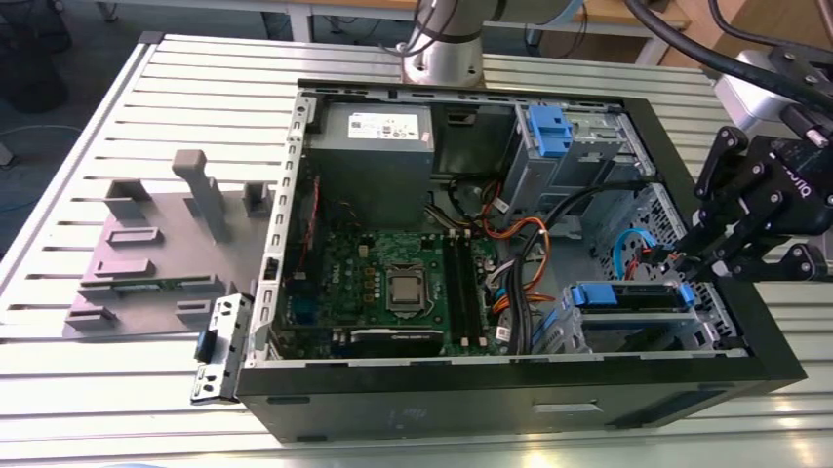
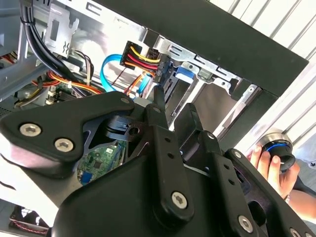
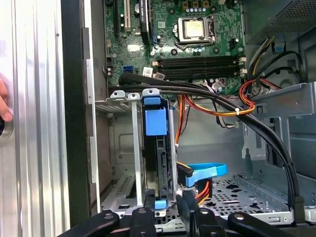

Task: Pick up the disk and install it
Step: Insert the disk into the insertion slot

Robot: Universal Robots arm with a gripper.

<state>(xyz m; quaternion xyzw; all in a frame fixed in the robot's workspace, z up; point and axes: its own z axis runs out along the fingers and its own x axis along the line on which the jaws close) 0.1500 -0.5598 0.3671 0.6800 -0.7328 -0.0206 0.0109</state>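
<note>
Slatted metal worktop [image 1: 78,390] carries open computer case [image 1: 430,409], frame centre; grey fixture [image 1: 156,244] at frame left. Disk [image 1: 631,295] stands in lower-right cage; jaws at its end, grip cannot be told.

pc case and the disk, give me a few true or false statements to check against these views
1. The disk sits in the drive cage inside the pc case. True.
2. The case is closed up. False: its side is open, with the motherboard in plain view.
3. The gripper hangs over the motherboard. False: it is by the drive cage, at the exterior view's right.
4. A person's hand shows outside the case in the second wrist view. True.
</note>
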